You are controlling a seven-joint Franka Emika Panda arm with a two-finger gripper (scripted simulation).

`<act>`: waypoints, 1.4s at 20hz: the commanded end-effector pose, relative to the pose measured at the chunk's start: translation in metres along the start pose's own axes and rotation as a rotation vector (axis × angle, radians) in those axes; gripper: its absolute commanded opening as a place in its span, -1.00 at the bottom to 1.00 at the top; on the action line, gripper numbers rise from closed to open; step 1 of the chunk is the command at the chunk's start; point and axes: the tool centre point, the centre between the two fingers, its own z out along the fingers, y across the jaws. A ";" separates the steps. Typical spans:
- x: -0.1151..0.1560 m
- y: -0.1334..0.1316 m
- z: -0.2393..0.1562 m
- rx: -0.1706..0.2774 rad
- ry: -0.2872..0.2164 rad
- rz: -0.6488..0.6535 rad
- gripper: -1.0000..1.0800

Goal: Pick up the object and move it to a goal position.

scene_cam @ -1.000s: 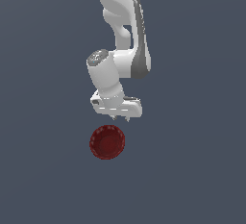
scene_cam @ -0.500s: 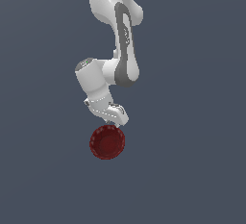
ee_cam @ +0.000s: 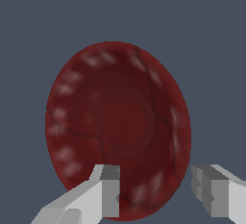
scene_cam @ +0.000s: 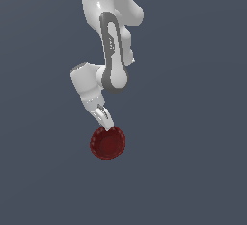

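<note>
End effector (ee_cam: 156,189): spread apart, holding nothing; the wrist view shows a clear gap between the two fingers.
Fingers: one finger (ee_cam: 109,189) lies over the bowl's inside, the other sits just outside the rim, so they appear to straddle one section of the wall.
Bowl (scene_cam: 108,143): dark red, round, ribbed rim, resting on the grey surface (scene_cam: 193,171) directly under the end effector (scene_cam: 105,122).
Key relation: the bowl lies just below and ahead of the tips; being round, it has no long axis, so a rim pinch looks the likely grasp.
Exterior view: shows the arm tilted over the bowl's upper edge.
Wrist view: alone shows the finger gap and rim alignment.
Contact: cannot tell.
</note>
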 end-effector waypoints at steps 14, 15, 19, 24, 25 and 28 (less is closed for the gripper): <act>0.010 0.020 0.005 0.015 0.038 0.116 0.23; 0.011 0.020 0.007 0.015 0.038 0.117 0.23; 0.011 0.020 0.019 0.016 0.039 0.119 0.23; 0.011 0.021 0.028 0.016 0.040 0.121 0.23; 0.011 0.020 0.029 0.016 0.040 0.121 0.23; 0.011 0.020 0.029 0.016 0.040 0.121 -1.00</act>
